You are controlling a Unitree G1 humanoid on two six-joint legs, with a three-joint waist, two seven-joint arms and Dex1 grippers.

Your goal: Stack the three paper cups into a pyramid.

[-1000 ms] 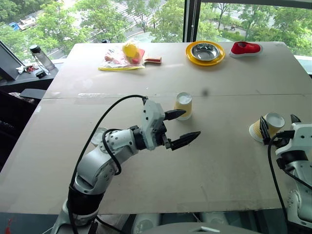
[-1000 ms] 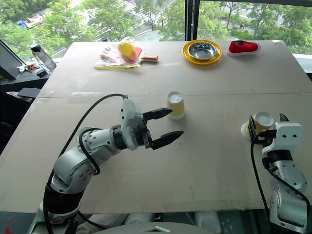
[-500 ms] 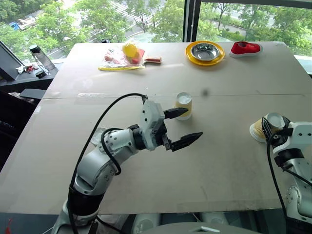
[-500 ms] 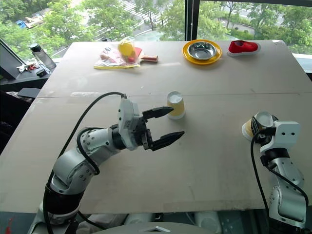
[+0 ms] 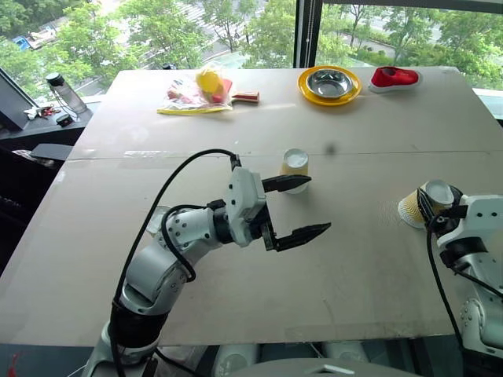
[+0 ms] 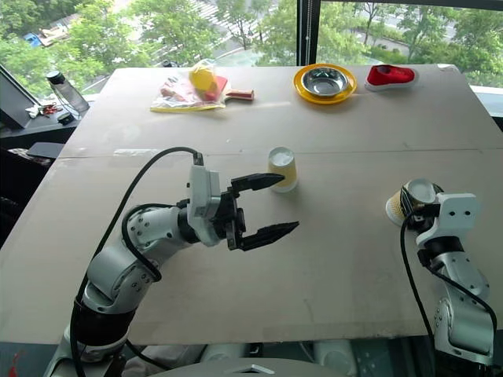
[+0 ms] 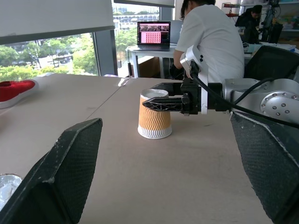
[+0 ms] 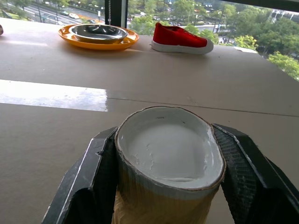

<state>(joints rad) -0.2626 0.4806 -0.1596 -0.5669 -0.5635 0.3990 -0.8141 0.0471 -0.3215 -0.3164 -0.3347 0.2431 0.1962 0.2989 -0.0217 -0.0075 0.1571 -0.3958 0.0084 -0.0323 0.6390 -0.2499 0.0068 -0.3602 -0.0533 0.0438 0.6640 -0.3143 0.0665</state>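
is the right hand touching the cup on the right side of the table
Touching. In the right wrist view both fingers press against the sides of the paper cup, squeezing its upturned base out of round. The left wrist view shows the right hand shut on it too.

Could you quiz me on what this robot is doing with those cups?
1. True or false: the right gripper is shut on a paper cup.
2. Which stands open over the table: A) left gripper B) right gripper?
3. What lies beyond the yellow plate at the far edge?

Key: 1 true. 2 A. 3 a red shoe.
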